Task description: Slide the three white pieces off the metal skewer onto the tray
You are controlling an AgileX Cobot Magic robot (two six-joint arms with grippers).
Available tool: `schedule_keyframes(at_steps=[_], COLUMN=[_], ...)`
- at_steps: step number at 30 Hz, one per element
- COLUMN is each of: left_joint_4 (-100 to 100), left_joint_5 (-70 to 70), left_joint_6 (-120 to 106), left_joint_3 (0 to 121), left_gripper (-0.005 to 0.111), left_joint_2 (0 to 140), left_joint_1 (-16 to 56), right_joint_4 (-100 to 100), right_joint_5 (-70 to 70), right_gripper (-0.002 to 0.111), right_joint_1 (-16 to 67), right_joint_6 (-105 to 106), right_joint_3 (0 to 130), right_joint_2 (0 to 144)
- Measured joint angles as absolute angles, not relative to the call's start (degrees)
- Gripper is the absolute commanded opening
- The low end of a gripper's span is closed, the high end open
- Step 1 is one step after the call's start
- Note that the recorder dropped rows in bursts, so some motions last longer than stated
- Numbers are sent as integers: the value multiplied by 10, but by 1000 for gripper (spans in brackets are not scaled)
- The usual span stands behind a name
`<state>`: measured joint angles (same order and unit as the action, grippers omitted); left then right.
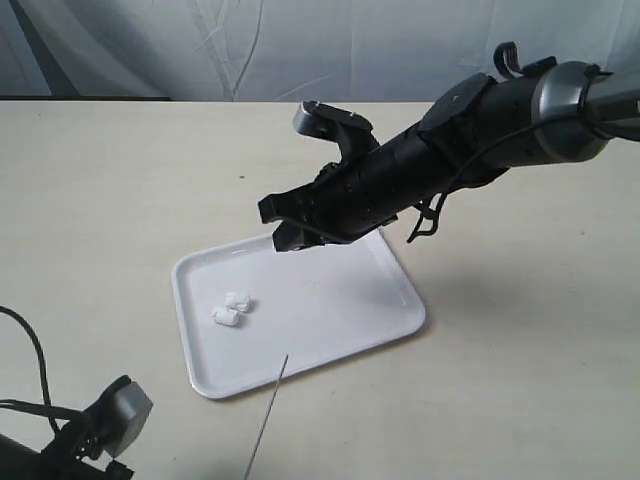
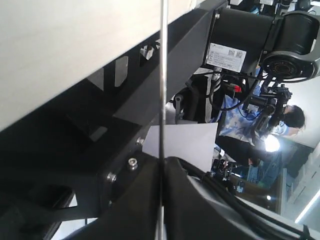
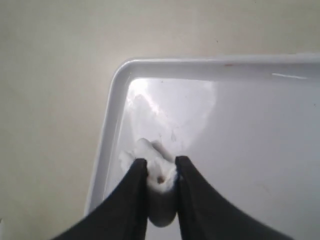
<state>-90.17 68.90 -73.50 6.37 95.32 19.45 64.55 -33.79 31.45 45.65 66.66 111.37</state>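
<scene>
The right tool (image 3: 161, 161) is closed on 1 small white piece with a hole (image 3: 160, 182), held above a glossy white rectangular tray (image 1: 390, 300) on a pale surface (image 1: 120, 180). 2 more white pieces (image 1: 226, 318) lie side by side on the tray. The left tool (image 2: 162, 160) grips a thin grey metal skewer (image 2: 162, 75), whose tip reaches the tray's near edge.

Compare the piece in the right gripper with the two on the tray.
The held piece is clamped in the right gripper; the two pieces lie loose on the tray, side by side. The held piece shows its hole; theirs can't be made out. All are white, small and off the skewer.
</scene>
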Motion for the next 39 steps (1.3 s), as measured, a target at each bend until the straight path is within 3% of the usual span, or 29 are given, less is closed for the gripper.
schedule_keyframes(at_steps=[7, 17, 24, 31, 39], left_joint_4=[-958, -975, -857, -776, -775], left_joint_5=[690, 596, 474, 476, 491], left_joint_6=[-769, -727, -540, -498, -499], left_joint_3=[60, 164, 335, 398, 438], left_gripper=[0, 0, 0, 0, 15], left_joint_2=[953, 956, 972, 1093, 1108], left_joint_1=[194, 194, 194, 194, 194], right_joint_4=[544, 515, 472, 468, 468], right_joint_5=[-363, -401, -506, -656, -696], right_gripper=[46, 46, 46, 46, 46], right_joint_1=[315, 315, 315, 315, 315], right_joint_6=[406, 389, 375, 349, 301], right_joint_3=[669, 669, 669, 669, 669], right_joint_2=[1114, 1077, 910, 726, 542])
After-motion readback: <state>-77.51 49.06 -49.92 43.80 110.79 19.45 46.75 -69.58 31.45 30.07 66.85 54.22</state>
